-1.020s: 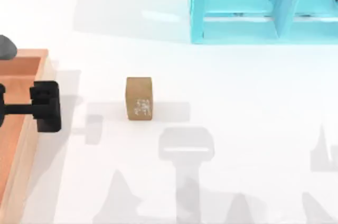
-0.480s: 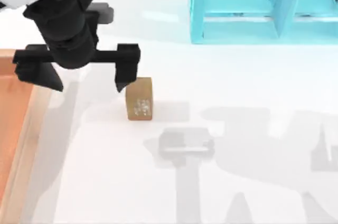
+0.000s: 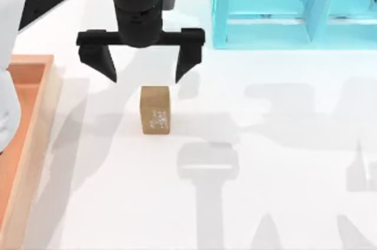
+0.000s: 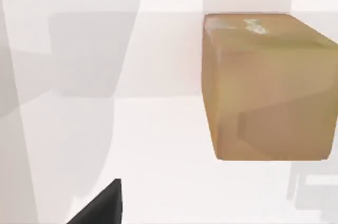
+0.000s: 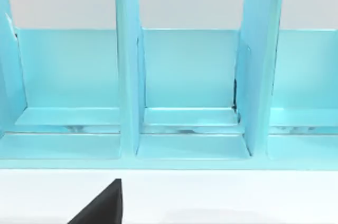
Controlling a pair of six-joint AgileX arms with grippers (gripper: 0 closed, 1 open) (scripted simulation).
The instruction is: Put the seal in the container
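The seal [image 3: 155,110] is a small tan-brown block with whitish carved marks, standing on the white table left of centre. My left gripper [image 3: 144,76] hangs open just behind it, and its black fingers [image 3: 187,55] are spread wider than the block. They touch nothing. In the left wrist view the seal [image 4: 264,86] looms close, beside one dark fingertip [image 4: 100,207]. The container [image 3: 26,138], an orange-brown wooden tray with a lighter rim, lies at the table's left edge. My right arm is parked, and its wrist view faces the cyan shelf.
A cyan-blue shelf frame [image 3: 277,8] stands at the back right of the table; its compartments [image 5: 187,86] appear close in the right wrist view. White tabletop spreads in front of and to the right of the seal.
My left gripper has swung right from over the container's rim, across the table, to a spot just behind the seal. The seal has not moved.
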